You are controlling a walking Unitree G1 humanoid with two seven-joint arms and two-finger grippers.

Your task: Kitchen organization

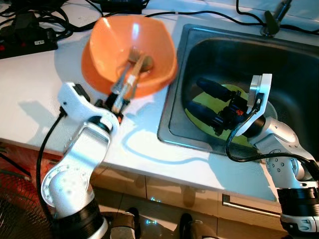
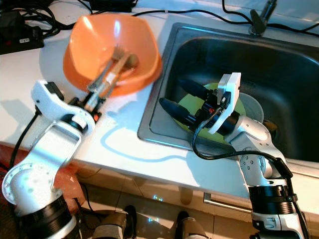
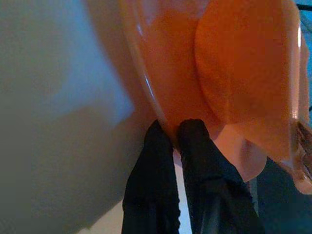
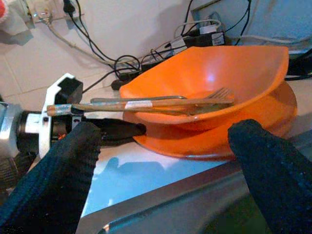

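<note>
An orange bowl (image 1: 130, 52) sits tipped on the white counter (image 1: 45, 94), just left of the steel sink (image 1: 209, 55), with its open side facing up and toward the near edge. Inside it lie a fork (image 4: 161, 99) and a wooden-handled utensil (image 4: 131, 106), their handles sticking out over the near rim toward the robot. In the right wrist view a second orange piece, a plate or shallow bowl (image 4: 234, 139), seems to lie nested under the first; I cannot tell which it is.

The left gripper (image 1: 115, 105) is at the near rim of the orange piece under the bowl. The left wrist view shows its two black fingers (image 3: 151, 190) pinched close together on the orange edge, so it is grasping the lower orange piece.

The right gripper (image 1: 207, 102) is above the sink, well apart from the bowl, its fingers spread wide and holding nothing. It hovers over a yellow-green plate (image 1: 197, 117) lying on the sink floor.

Past the bowl, along the far left of the counter, a black power strip (image 1: 22, 37) lies among a tangle of black cables (image 1: 35, 12). One cable runs along the far edge toward the tap base (image 1: 271, 22) behind the sink. Below the counter edge there are cabinet fronts with a metal handle (image 1: 249, 205).
</note>
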